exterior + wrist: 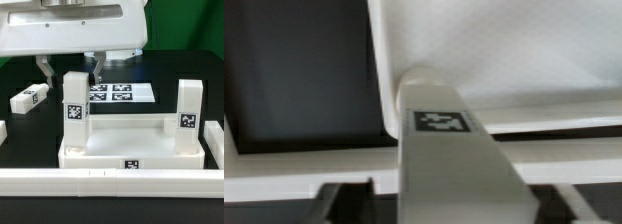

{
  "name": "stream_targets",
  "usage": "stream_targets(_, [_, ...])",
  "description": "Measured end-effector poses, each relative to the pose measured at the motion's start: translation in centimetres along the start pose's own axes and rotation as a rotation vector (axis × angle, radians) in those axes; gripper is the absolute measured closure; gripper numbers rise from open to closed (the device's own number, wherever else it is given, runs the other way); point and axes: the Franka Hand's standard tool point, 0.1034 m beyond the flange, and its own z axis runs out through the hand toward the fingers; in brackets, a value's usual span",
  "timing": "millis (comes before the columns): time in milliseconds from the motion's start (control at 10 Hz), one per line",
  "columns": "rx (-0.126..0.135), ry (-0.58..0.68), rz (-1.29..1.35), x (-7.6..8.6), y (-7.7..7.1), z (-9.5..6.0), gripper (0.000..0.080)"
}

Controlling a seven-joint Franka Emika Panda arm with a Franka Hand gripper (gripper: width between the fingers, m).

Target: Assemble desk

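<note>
desk tabletop lies on the black table, just beside the long white rail. you can see its left leg standing upright in the corner on the exterior view's left, and its right leg upright on the exterior view's right. a loose leg lies apart, further left. your gripper hangs over the left leg, fingers spread wide, gripping nothing. the marker board lies beyond the tabletop.

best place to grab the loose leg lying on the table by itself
Mid-length, from straight above, closing across its two long flat sides. The loose leg lies flat on the table, apart from the tabletop, so both parallel sides look free.
</note>
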Motion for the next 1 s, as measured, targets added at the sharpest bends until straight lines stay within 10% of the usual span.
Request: stream_targets(1000, [0.022,-0.001,0.460,0.00,-0.42,0.09,0.0509])
